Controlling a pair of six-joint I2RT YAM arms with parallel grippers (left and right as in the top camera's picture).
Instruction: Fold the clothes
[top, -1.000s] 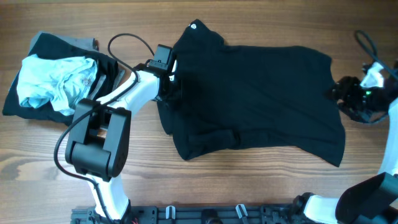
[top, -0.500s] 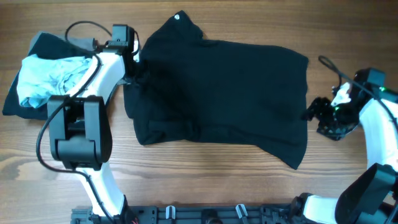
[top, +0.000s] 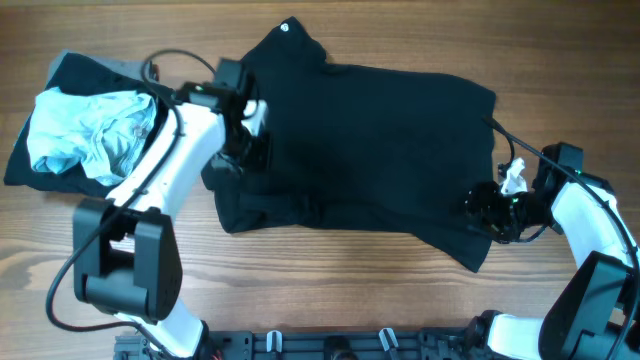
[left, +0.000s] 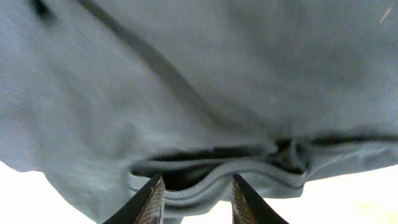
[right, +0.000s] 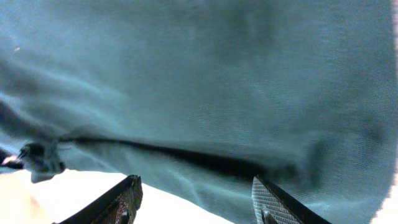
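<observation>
Well to the left of the black shirt (top: 380, 140), a crumpled light blue garment (top: 85, 130) lies on top of a dark garment (top: 40, 150) on the wooden table (top: 560, 60). The left gripper (top: 245, 150) sits over the shirt's left edge, about midway between its upper and lower corners. In the left wrist view its two fingers are spread apart (left: 198, 199), and the shirt's hem (left: 217, 171) lies bunched in a curved fold just above the gap between them, the rest of the cloth (left: 217, 81) filling the picture beyond. The shirt itself lies spread across the middle of the table, wrinkled along its lower left edge, with its lower right corner hanging lower than the rest. The right gripper (top: 490, 210) rests at the shirt's right edge, just above that corner. In the right wrist view its fingers stand wide apart (right: 199, 202), and the fabric (right: 205, 81) lies beyond their tips, nothing pinched.
</observation>
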